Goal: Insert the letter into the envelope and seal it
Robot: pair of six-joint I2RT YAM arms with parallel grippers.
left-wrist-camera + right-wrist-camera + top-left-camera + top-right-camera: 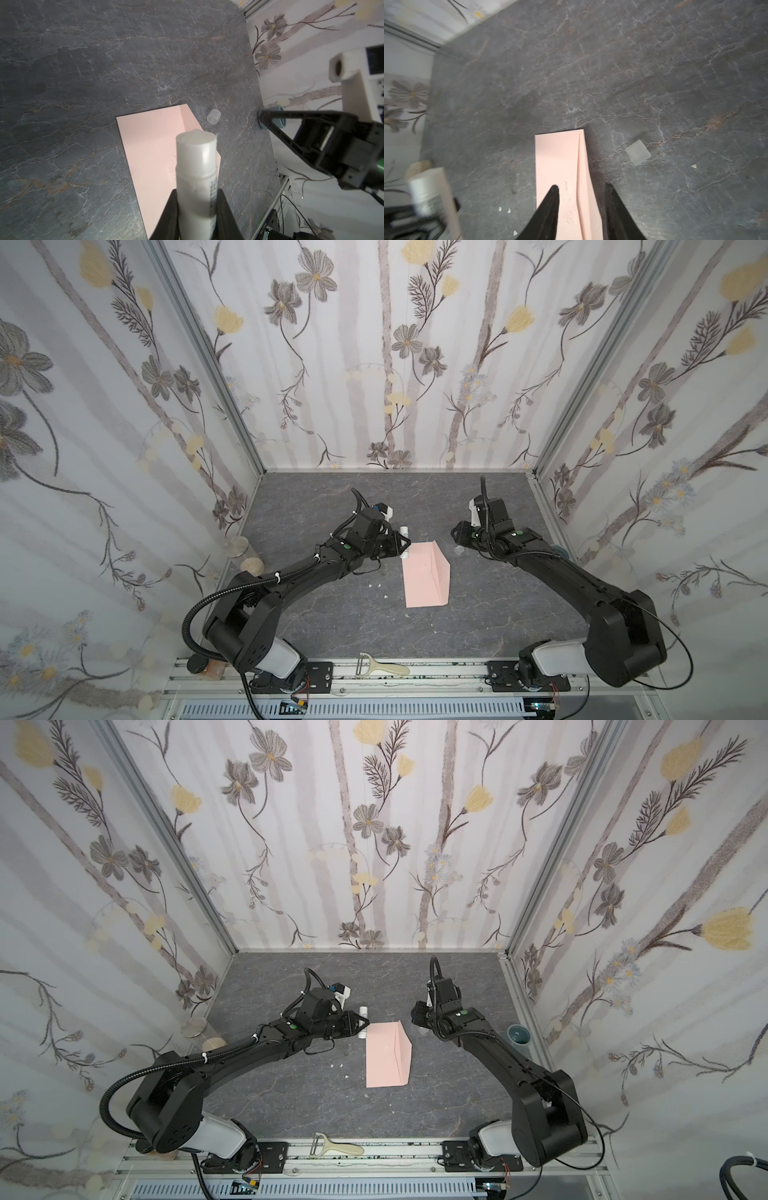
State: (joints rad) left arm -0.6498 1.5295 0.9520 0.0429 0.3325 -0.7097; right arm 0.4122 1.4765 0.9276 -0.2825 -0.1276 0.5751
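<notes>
**Grey stone table, glue stick in my left gripper**

Dark marbled tabletop (332,622) fills the floor of a booth with flowered walls (374,364). The envelope (422,580) lies near the middle of it, with its long sides running twelve to six in both top views. Its flap is on the three o'clock side, opened outward from the body. I cannot tell whether the flap lies fully down.

My left gripper (197,193) is clamped on the glue stick (195,158). The fingers pinch the tube's lower body, and the bare, uncapped end points out past the fingertips. In both top views the stick sits just off the envelope's eleven o'clock corner.

My right gripper (581,186) has its jaws apart with nothing between them, at about one o'clock from the envelope. Its wrist view looks past the fingers onto the pink paper. A small clear cap (459,550) lies on the table at two o'clock from the envelope, just beside that gripper. A peeler (382,668) rests on the front rail at six o'clock.
</notes>
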